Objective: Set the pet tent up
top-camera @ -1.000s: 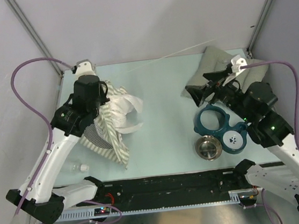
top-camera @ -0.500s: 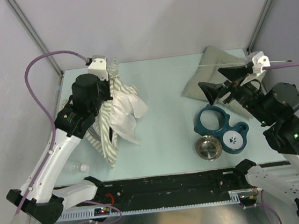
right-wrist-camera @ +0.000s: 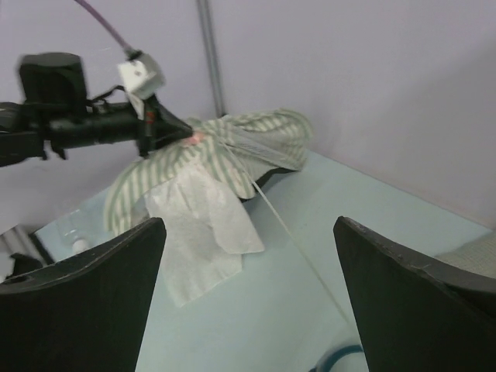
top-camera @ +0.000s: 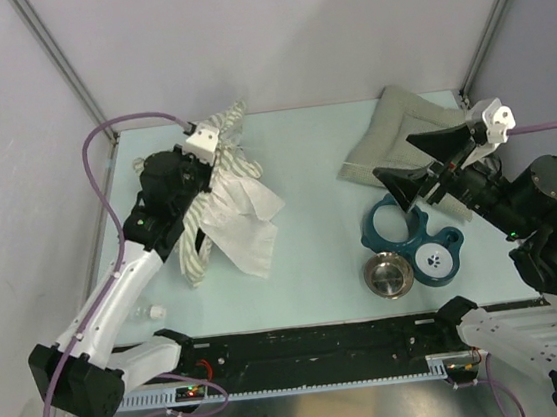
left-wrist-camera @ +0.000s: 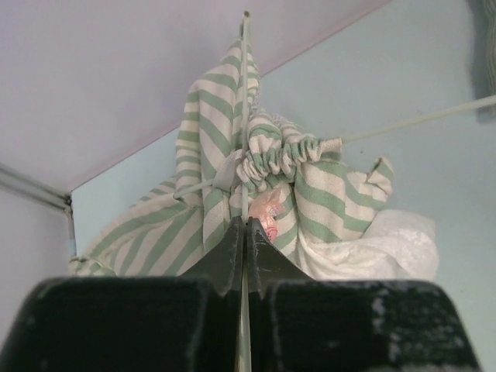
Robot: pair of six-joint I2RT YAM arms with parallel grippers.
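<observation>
Striped olive-and-white fabric pet tent [top-camera: 239, 213] hangs bunched at ten o'clock from the clamped left gripper [left-wrist-camera: 245, 226], mid-unfolding, and the wide-open right gripper [top-camera: 394, 157] at three o'clock probably must next seize its thin white pole [right-wrist-camera: 298, 244].

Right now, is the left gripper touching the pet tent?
Touching. The left wrist view shows the left gripper shut on the pet tent, with the thin white pole pinched between its jaws.

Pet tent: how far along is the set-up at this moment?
Early. Done: the left gripper is shut on the pet tent. In hand: it holds the tent raised; the right gripper is open and empty. To do: the tent hangs bunched, not standing.
</observation>
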